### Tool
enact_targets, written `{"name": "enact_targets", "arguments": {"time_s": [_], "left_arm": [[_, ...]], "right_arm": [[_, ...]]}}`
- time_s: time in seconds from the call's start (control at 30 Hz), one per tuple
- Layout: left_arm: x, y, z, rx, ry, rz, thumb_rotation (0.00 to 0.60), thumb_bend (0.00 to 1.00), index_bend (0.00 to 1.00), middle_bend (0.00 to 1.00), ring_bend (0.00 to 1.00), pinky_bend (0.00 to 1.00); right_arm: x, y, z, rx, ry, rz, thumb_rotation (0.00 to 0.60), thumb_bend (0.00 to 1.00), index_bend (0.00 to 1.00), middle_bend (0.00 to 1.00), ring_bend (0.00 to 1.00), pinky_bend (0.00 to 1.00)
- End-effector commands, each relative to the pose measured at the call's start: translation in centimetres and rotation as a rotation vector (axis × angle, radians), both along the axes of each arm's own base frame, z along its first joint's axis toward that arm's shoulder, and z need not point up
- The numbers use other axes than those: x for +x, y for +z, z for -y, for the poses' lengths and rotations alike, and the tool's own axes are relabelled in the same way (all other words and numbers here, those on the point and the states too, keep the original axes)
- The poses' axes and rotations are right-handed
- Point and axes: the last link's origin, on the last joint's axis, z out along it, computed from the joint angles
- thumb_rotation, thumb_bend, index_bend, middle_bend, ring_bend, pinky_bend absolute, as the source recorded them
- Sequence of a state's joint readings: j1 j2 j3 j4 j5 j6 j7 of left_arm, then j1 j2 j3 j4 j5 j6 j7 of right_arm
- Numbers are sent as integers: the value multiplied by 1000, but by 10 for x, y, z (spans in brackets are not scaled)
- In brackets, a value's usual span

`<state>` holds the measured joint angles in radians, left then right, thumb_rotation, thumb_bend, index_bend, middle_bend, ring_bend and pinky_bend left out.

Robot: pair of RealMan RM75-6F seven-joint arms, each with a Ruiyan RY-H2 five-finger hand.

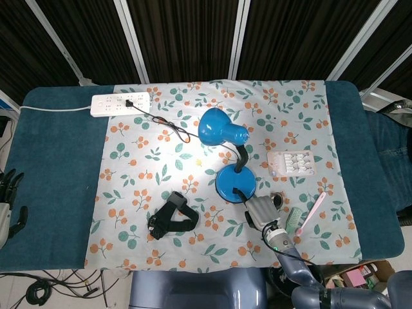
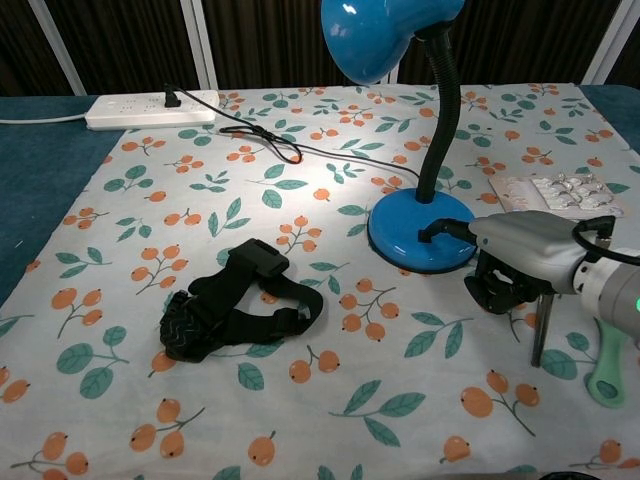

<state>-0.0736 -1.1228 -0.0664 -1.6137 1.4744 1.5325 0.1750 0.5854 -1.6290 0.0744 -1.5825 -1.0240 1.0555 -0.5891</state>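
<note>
The floral tablecloth [image 1: 129, 161] carries the blue desk lamp [image 2: 421, 236], lit, with its base just right of centre. The right hand [image 2: 520, 262] rests at the base's 4 o'clock, index finger stretched out onto the base, the others curled in, holding nothing visible. The black headlamp strap [image 2: 240, 310] lies at the base's 8 o'clock. The left hand [image 1: 9, 199] sits at the table's 9 o'clock edge, fingers apart, empty.

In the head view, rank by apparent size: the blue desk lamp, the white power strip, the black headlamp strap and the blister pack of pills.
1. Blue gooseneck desk lamp, clearly largest.
2. White plastic power strip.
3. Black fabric headlamp strap and silver blister pack of pills: they look about alike, so I won't rank them.
</note>
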Motion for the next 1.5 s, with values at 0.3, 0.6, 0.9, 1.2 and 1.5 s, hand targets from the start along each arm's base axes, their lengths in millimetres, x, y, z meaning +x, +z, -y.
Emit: {"name": "enact_targets", "arguments": {"time_s": [0.3, 0.6, 0.9, 1.2, 1.5], "left_arm": [[0, 0, 0, 1, 0, 0, 600, 517, 55, 21, 0, 0], [0, 0, 0, 0, 1, 1, 600, 516, 54, 21, 0, 0], [0, 1, 0, 1, -1, 2, 600, 516, 55, 21, 0, 0], [0, 0, 1, 0, -1, 1, 600, 516, 55, 21, 0, 0], [1, -1, 1, 4, 0, 0, 600, 516, 55, 21, 0, 0]], "right_arm": [[0, -3, 2, 7, -7, -8, 600, 584, 118, 888, 953, 885], [2, -1, 4, 5, -18, -7, 600, 584, 133, 890, 955, 884], [20, 35, 19, -162, 27, 122, 600, 479, 124, 672, 784, 697], [7, 111, 4, -251, -42, 117, 600, 313, 0, 282, 378, 238], [-29, 179, -42, -445, -89, 55, 600, 236, 0, 149, 245, 165]]}}
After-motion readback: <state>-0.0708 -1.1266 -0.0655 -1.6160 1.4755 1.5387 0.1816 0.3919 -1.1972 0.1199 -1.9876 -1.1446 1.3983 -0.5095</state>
